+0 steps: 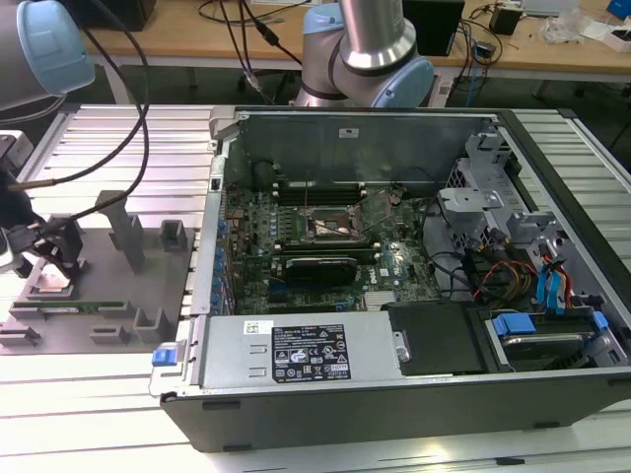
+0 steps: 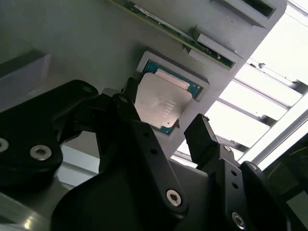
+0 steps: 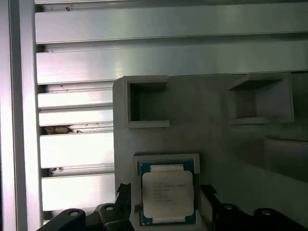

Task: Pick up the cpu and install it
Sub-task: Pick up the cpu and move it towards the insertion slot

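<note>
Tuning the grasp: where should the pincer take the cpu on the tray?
Probably by two opposite edges, from straight above. The cpu lies flat, metal top up, recessed in the grey tray, so only its thin edges offer purchase; the open pincer straddles them.

Exterior view looks down on the computer case [image 1: 394, 419] — both wrist views share the cpu [image 3: 167, 192] [image 2: 161, 103], close-up.

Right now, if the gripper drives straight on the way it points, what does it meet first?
Likely the cpu, seated in a recess of the gray fixture plate, straight ahead between the gripper's open fingers. Depth is unclear; they might reach the plate first.
</note>
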`<state>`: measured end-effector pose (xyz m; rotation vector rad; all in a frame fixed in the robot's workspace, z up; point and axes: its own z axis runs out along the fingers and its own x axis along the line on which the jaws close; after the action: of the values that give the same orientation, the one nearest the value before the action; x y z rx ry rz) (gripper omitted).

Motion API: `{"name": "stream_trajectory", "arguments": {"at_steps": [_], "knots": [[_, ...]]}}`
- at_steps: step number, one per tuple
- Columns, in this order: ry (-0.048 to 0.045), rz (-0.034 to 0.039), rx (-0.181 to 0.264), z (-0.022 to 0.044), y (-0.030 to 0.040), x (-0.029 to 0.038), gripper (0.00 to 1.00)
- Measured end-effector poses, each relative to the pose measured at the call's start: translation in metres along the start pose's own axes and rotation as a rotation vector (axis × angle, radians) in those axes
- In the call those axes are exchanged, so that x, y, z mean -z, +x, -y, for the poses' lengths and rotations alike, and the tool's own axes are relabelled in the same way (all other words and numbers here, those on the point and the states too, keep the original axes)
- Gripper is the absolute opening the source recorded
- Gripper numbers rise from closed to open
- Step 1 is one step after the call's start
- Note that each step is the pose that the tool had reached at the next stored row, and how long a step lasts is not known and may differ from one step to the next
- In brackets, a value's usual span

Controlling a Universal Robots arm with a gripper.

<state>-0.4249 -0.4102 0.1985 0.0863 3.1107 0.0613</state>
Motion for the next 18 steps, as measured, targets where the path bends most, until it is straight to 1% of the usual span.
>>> {"name": "stream_trajectory", "arguments": {"at_steps": [1, 7, 11, 18], "knots": [[-0.0001, -0.0004, 0.008, 0.0001, 0.0, -0.0012, 0.66], [-0.0004, -0.0003, 0.009, 0.0009, -0.0018, -0.0049, 0.66], [-0.0002, -0.0005, 0.009, 0.0014, -0.0018, -0.0104, 0.66], [-0.0003, -0.0004, 0.009, 0.0013, -0.0018, -0.0111, 0.66]]}}
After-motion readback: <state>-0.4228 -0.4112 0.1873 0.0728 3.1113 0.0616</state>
